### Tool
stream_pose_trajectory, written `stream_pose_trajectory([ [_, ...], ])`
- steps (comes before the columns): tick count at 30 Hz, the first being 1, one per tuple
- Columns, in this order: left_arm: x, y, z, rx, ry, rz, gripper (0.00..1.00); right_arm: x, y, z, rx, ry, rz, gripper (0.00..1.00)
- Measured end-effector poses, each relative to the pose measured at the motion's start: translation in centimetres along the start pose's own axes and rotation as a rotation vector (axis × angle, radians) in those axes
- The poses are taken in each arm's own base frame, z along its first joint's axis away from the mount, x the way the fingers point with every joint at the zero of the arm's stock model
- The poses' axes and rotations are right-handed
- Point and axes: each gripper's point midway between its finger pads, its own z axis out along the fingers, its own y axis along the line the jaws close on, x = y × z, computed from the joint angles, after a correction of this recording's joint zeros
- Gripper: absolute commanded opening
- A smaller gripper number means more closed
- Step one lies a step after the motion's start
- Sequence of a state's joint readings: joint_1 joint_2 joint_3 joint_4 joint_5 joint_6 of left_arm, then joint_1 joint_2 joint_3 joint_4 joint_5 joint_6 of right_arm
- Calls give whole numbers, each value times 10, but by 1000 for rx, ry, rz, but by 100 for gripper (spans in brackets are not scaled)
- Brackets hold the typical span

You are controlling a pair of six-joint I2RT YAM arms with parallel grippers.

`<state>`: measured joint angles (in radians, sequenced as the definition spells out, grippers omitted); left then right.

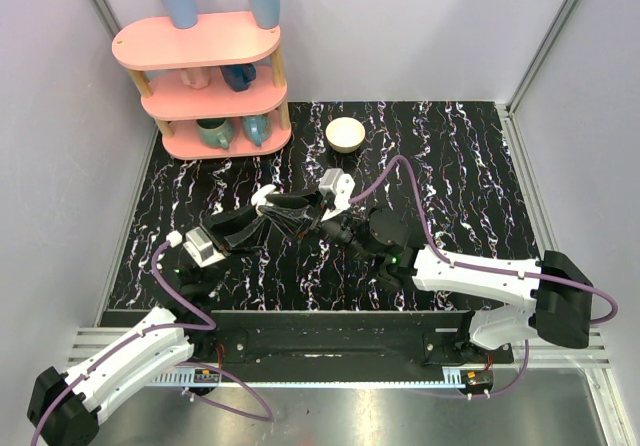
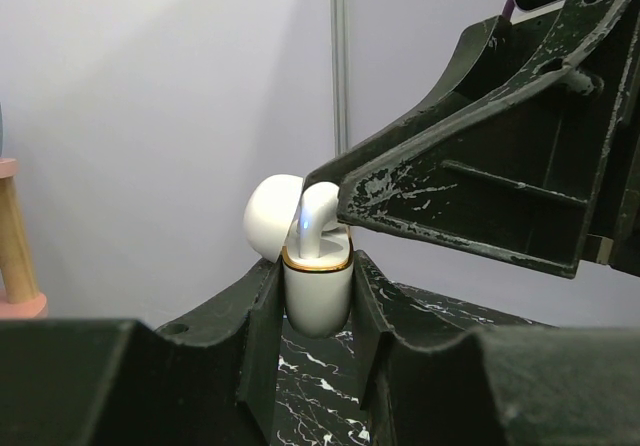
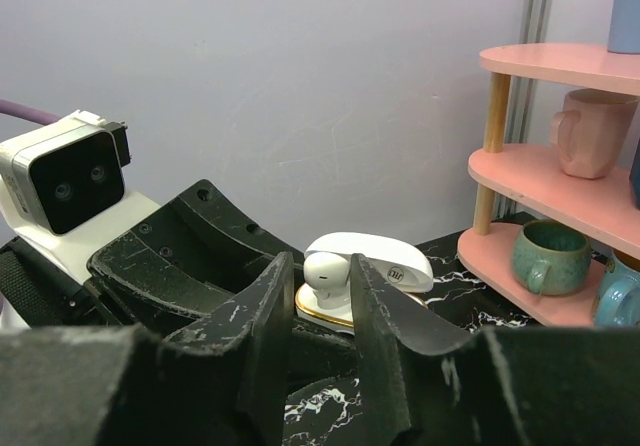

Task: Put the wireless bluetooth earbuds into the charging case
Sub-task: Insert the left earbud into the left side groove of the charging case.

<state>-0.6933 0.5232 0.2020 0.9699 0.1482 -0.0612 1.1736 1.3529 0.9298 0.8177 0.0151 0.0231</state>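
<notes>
Watching the earbud (image 3: 325,269) first: it is pinched between the fingers of my right gripper (image 3: 321,284), which is clenched on it. Its lower end meets the gold-rimmed mouth of the case (image 2: 318,301) directly beneath those fingertips. I cannot tell whether it is in its well or only resting on the rim. The case stands upright, squeezed between the fingers of my left gripper (image 2: 316,278), with its lid (image 2: 270,216) swung open just beyond the right fingertips. I see no second earbud. My worries are these: the bud is glossy and small, so a sideways push against the rim could squirt it out of the pinch onto the table (image 1: 450,166) below both grippers. Pressing down off-centre could rock the case in the left grip. The right fingers also sit crowded against the lid and the left fingers, so a slight misalignment could knock the lid shut.
</notes>
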Motion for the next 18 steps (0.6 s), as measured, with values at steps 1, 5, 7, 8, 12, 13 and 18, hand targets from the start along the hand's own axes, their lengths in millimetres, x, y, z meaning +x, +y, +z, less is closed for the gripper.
stream_pose_trajectory([
  [1,0,0,0,0,0,0,0,0,0,0,0,0,0,38],
  [5,0,0,0,-1,0,0,0,-1,1,0,-1,-2,0,38],
  [7,0,0,0,-1,0,0,0,-2,0,0,-1,-5,-7,39],
  [8,0,0,0,-1,-1,0,0,-3,0,-1,0,-6,-11,40],
  [12,-4,0,0,0,-12,1,0,-8,0,-2,0,-11,-25,42],
  [13,-4,0,0,1,-13,1,0,-9,0,-2,0,-13,-27,42],
  [18,-4,0,0,0,-13,2,0,-11,0,-4,0,-10,-35,45],
])
